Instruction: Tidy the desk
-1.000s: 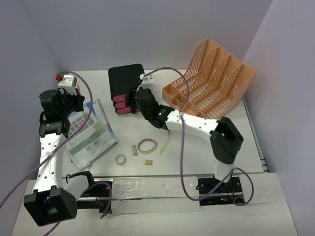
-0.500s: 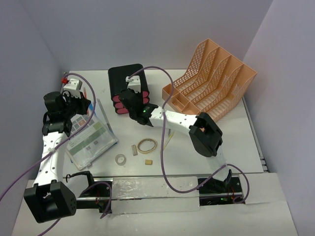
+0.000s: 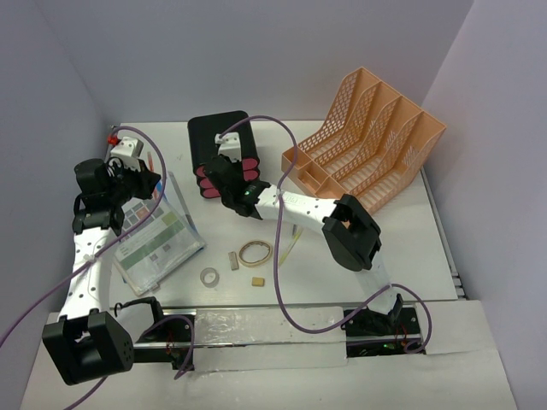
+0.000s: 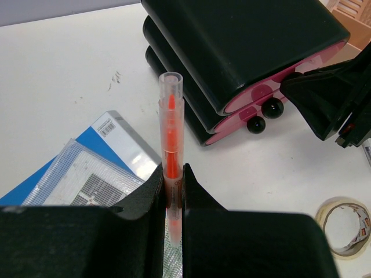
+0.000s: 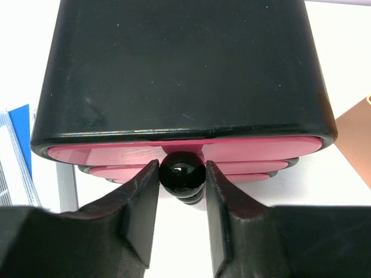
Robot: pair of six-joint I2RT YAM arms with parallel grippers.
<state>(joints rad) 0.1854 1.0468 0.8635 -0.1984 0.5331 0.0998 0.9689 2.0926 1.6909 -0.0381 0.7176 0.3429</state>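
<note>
From desk centre: 11 o'clock is blocked by the drawer box, and 1 to 2 is filled by the file rack. Papers are spread at 9. Two tape rolls and small blocks are scattered at 7. The middle is crossed by the right arm. Bare tabletop is seen at 4. A narrow gap at 12 is crossed by a cable.

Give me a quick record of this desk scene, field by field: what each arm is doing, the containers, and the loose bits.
left end effector: shut on an orange pen, held over the booklets
right end effector: shut on the black knob of the top pink drawer
containers: black drawer box, drawers look closed; orange mesh file rack at far right
loose items on desk: two tape rolls, booklets
</note>
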